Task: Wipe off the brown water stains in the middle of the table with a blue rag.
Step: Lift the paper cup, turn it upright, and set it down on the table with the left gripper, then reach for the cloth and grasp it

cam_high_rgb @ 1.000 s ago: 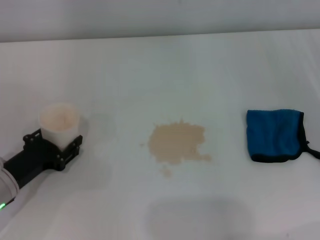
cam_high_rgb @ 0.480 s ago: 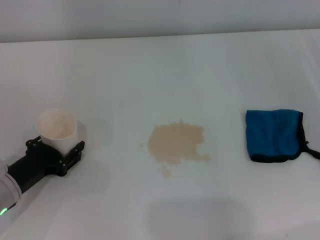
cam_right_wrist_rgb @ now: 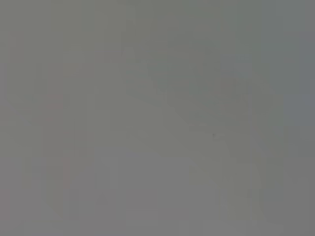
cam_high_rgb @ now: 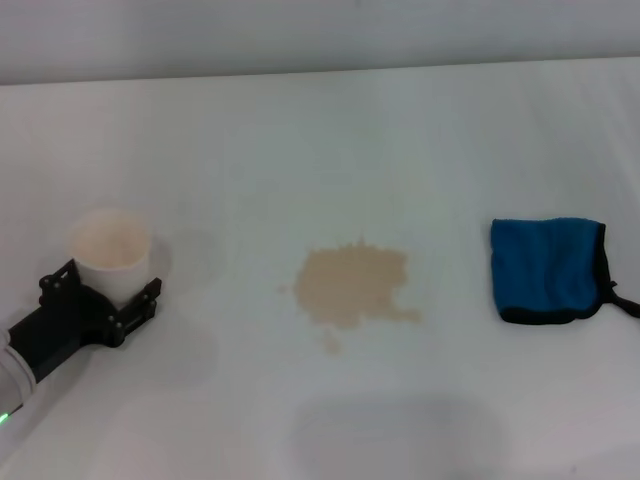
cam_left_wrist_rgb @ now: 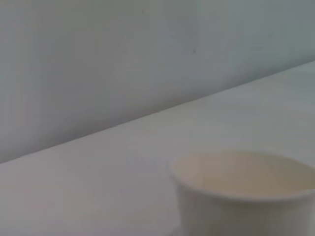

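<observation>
The brown water stains [cam_high_rgb: 352, 285] lie as a tan ragged puddle in the middle of the white table [cam_high_rgb: 330, 140]. The blue rag [cam_high_rgb: 545, 270], with black trim, lies flat to the right of the puddle, untouched. My left gripper [cam_high_rgb: 100, 295] is at the table's left side, its black fingers open around the base of a white paper cup [cam_high_rgb: 108, 248] with a tan inside. The cup also shows close up in the left wrist view [cam_left_wrist_rgb: 243, 194]. My right gripper is out of view, and the right wrist view shows only plain grey.
The table's far edge [cam_high_rgb: 320, 72] meets a pale wall at the back. Bare white surface lies between the cup and the puddle, and between the puddle and the rag.
My left gripper and the cup shifted slightly left and toward the front. The cup still stands upright. The puddle and rag have not moved.
</observation>
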Robot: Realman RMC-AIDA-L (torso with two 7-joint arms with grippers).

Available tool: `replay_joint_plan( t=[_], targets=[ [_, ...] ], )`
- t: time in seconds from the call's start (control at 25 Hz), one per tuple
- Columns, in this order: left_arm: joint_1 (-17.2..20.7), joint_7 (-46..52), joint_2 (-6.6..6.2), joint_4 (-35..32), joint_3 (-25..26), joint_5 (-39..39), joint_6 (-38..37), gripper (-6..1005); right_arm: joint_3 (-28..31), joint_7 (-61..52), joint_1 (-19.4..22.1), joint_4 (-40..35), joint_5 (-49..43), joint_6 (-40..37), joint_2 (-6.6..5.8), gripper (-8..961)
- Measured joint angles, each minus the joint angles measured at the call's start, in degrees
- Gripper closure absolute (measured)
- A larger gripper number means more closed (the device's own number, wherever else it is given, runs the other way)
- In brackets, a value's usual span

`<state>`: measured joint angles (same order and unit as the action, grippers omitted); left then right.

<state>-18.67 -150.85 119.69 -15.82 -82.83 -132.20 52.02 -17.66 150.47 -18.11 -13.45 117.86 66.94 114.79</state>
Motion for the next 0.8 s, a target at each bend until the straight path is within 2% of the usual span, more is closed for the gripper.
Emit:
replay_joint_plan(
  t=[0.04,0.24,0.48,0.76,0.8],
  targets=[
    [0.00,-0.16,0.00,0.00,-0.05,-0.21,-0.02,406,0.00,0.00,0.00,0.01,0.00,0.02,0.00,306],
    [-0.08,-1.36,-0.10,0.11,-0.03,-0.24,0.10,241,0.00,0.00,-0.10,0.00,0.00,0.11,0.00,306],
    [-0.12,-1.47,-0.16,0.16,-0.45,-0.23,0.32,123,0.00,0.00,-0.24,0.11,0.00,0.12,0.00,306],
    [1.63,-1.65,-0.12,-0.96,-1.91,-0.34,0.93,122,0.00,0.00,-0.26,0.10,0.01,-0.06,0.00,307],
    [2.88,-1.97,-0.05,-1.81,-2.25,-0.46,1.41,122,0.00,0.00,-0.26,0.10,0.01,-0.09,0.00,307]
  ],
)
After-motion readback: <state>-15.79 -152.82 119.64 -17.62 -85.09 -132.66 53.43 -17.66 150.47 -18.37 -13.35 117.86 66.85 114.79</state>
